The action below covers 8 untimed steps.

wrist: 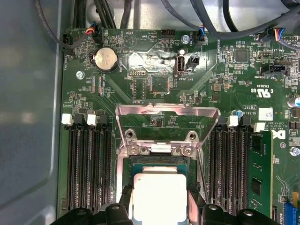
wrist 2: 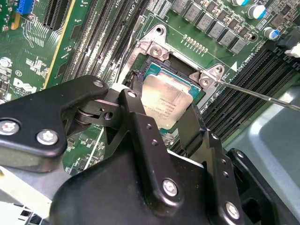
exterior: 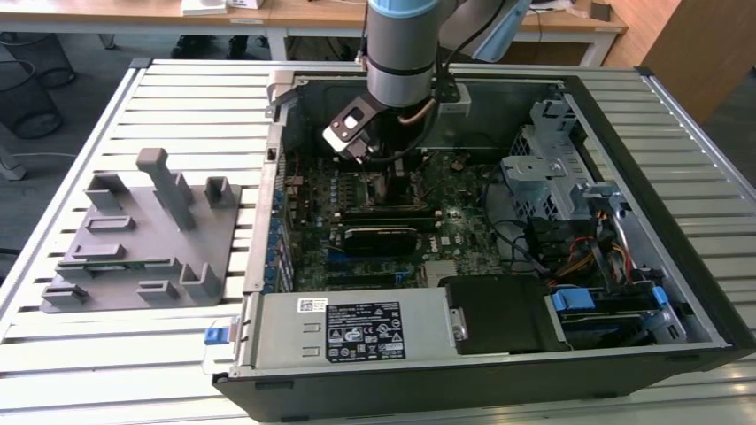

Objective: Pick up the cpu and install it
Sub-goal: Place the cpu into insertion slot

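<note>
The cpu [wrist 2: 164,99], a flat square chip with a silvery top, lies level in the black socket [wrist 2: 149,63] on the green motherboard. In both wrist views my gripper [wrist 2: 165,107] straddles it, with one black finger [wrist 2: 137,96] against each of two opposite edges. It looks shut on the chip. The first wrist view shows the cpu [wrist: 159,197] between the fingertips [wrist: 124,201], with the socket's metal load plate [wrist: 167,115] swung up open behind it. In the exterior view the gripper [exterior: 381,164] is low inside the open computer case [exterior: 638,133], over the socket area.
A thin socket lever [wrist 2: 262,96] juts out beside the socket. Memory slots [wrist: 89,164] flank it on both sides. A grey fixture block [exterior: 136,235] stands on the slatted table at the exterior view's left. The power supply [exterior: 349,328] and drive cage [exterior: 550,177] crowd the case.
</note>
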### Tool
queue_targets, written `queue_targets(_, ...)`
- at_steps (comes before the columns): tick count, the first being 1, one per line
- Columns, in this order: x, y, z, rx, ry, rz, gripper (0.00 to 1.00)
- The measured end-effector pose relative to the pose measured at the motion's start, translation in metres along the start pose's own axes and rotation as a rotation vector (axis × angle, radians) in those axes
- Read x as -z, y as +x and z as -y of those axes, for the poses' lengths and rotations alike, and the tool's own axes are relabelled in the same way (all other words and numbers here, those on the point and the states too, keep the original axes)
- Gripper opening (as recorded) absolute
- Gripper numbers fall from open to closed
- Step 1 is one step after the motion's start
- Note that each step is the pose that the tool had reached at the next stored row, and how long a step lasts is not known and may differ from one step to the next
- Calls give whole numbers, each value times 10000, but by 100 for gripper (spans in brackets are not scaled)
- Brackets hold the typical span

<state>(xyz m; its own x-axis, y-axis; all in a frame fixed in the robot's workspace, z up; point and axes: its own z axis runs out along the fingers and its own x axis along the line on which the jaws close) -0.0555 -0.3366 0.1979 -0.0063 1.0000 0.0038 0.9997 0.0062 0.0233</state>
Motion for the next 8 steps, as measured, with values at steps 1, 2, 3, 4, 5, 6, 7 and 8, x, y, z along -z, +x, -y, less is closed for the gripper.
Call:
queue_targets(1,-3,0,0,0,0,-1,54)
queue_targets(2,-6,0,0,-1,1,-1,54)
queue_targets(3,-10,0,0,0,1,-1,54)
queue_targets(4,-14,0,0,1,0,-2,54)
queue_targets(5,-18,0,0,0,1,-1,54)
queue_targets(6,-21,0,-1,1,1,-2,54)
queue_targets(7,-24,0,-3,1,1,-2,54)
queue_targets(8,-27,0,-4,0,1,-3,54)
